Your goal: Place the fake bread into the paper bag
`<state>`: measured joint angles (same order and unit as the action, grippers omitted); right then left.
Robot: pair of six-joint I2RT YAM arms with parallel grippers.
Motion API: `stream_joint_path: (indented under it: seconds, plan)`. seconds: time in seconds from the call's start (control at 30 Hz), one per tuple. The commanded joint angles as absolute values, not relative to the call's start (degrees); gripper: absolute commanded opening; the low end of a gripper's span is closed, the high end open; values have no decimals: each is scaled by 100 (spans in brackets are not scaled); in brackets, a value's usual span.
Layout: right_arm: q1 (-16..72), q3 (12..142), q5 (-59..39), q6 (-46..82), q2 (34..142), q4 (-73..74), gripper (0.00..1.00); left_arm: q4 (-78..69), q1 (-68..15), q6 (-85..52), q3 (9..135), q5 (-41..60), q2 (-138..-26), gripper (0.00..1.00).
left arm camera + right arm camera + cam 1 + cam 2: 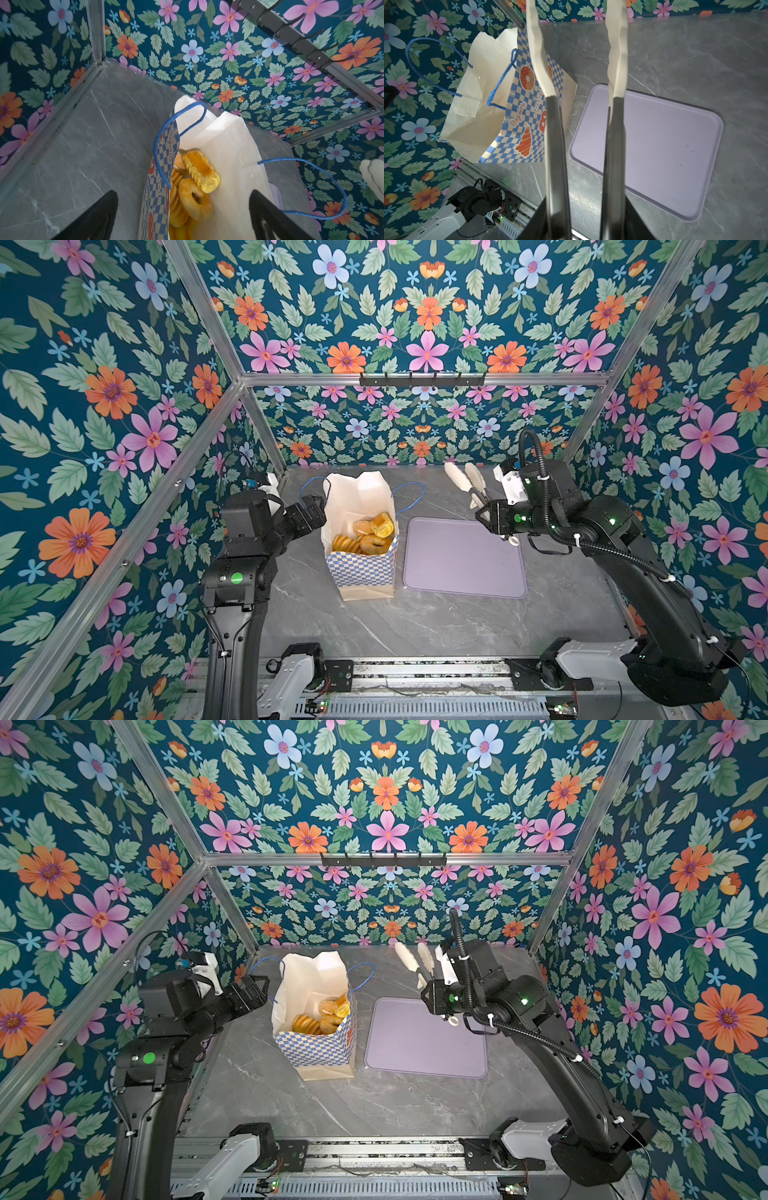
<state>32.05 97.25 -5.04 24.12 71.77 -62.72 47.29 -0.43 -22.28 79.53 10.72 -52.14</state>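
Observation:
The paper bag (361,568) (316,1048) stands upright left of the table's middle, mouth open, blue cord handles hanging outward. Several pieces of fake bread (368,533) (324,1017) lie inside it; the left wrist view shows a ring and a braided loaf among the bread (197,187). My left gripper (316,506) (253,988) (184,193) is open at the bag's left rim and holds nothing. The bag's checkered wall (158,187) sits beyond its black fingers. My right gripper (484,512) (430,990) (584,224) is shut on metal tongs (465,481) (554,124), whose white tips are apart and empty.
A flat lilac tray (463,558) (428,1038) (650,149) lies bare right of the bag, below the tongs. Floral walls close in the grey marble table on three sides. A black hook rail (422,380) runs along the back wall.

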Motion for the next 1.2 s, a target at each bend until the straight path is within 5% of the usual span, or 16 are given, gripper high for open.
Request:
stream_joint_path:
  seconds: [0.0, 0.33, 0.5, 0.67, 0.9, 1.17]
  plan:
    - [2672, 9220, -962, 2581, 6879, -5810, 42, 4970, -44, -1986, 8261, 418, -5299, 100]
    - [840, 8265, -1799, 2895, 6781, -4889, 42, 4178, 138, -2049, 8470, -250, -5970, 100]
    - [305, 8066, -1883, 3203, 7066, -4415, 43, 3507, 1222, -2401, 7970, 556, -6158, 100]
    - [49, 7740, -1203, 3297, 7181, -3982, 43, 2544, 2342, -2963, 6841, 1538, -6362, 100]
    - [-137, 7469, 151, 2881, 7467, -3950, 44, 1198, 2367, -3153, 5681, 1224, -6484, 100]
    - [-626, 7385, 479, 1888, 8523, -4203, 41, 164, 2348, -2948, 5197, 1270, -6772, 100]
